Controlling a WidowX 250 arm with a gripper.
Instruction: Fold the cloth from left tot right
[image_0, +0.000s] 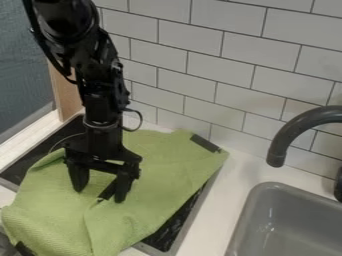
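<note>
Green cloth (60, 217) occupies the near part of the tabletop (230, 200), spread over the black stovetop (165, 235) with creases and raised folds. A dark patch (25, 249) marks its near corner; a second dark patch (204, 143) marks the far corner toward the tiled wall (220, 65). The cloth covers most of the stovetop. Black surface shows past the cloth on the sink side, bordered by a grey rim (185, 231), and again at the opposite far corner, where part of a circular marking is visible.

The claw (99, 195) hangs down over the middle of the cloth. State: released, fingers spread apart, with no cloth pinched between them. A short dark strip (107, 190) lies beside the finger nearer the sink; whether it is touching cannot be told.

A pale strip of tabletop separates the stovetop from the grey sink (287, 225), which is recessed and has rounded corners. The dark curved faucet (297, 127) arches from the wall side, outlet pointing down. The wall stands along the far edge of the tabletop, with pale rectangular tiles in staggered courses and dark joints. At the opposite end from the sink, a wooden panel (65, 95) stands upright beside a dark blue-grey surface (23, 65).
</note>
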